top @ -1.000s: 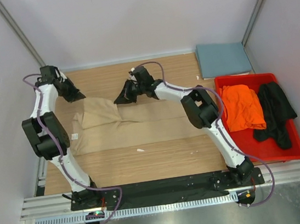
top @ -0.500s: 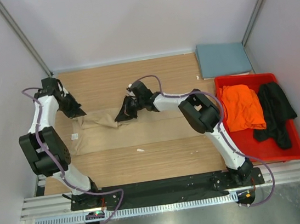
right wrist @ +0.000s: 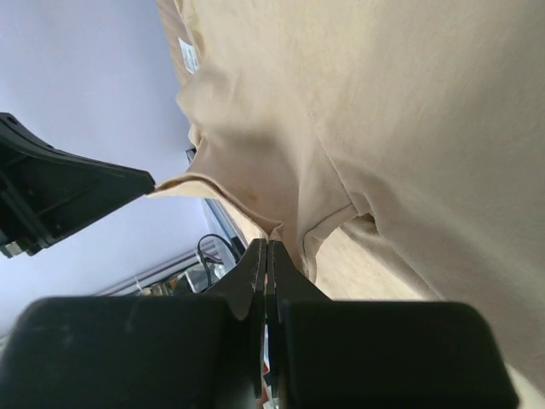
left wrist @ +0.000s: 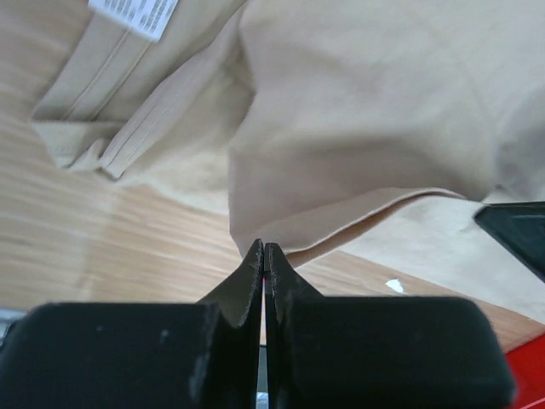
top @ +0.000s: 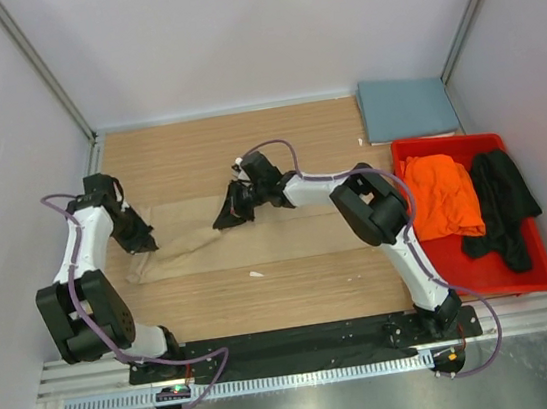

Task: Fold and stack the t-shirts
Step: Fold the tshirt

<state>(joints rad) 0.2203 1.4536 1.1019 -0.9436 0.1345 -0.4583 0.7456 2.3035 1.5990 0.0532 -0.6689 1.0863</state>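
The tan-beige t-shirt (top: 277,232) lies spread across the wooden table. My left gripper (top: 146,245) is shut on its left edge. My right gripper (top: 225,221) is shut on a cloth edge near the middle. In the left wrist view the tan cloth (left wrist: 366,128) hangs from the pinched jaws, a white label (left wrist: 134,12) at the top. In the right wrist view the tan cloth (right wrist: 383,111) drapes from the shut jaws. The orange t-shirt (top: 441,195) and the black t-shirt (top: 500,203) lie in the red bin (top: 484,273). The folded slate blue-grey t-shirt (top: 407,106) lies at the back right.
Grey walls close in the table on three sides. A small white scrap (top: 255,273) lies on the wood in front of the tan shirt. The arm bases stand on a black rail (top: 292,343) at the near edge.
Both grippers have pulled the tan shirt's far edge toward the near side, the left one moving down and forward the most. The fold is still held up over the shirt.
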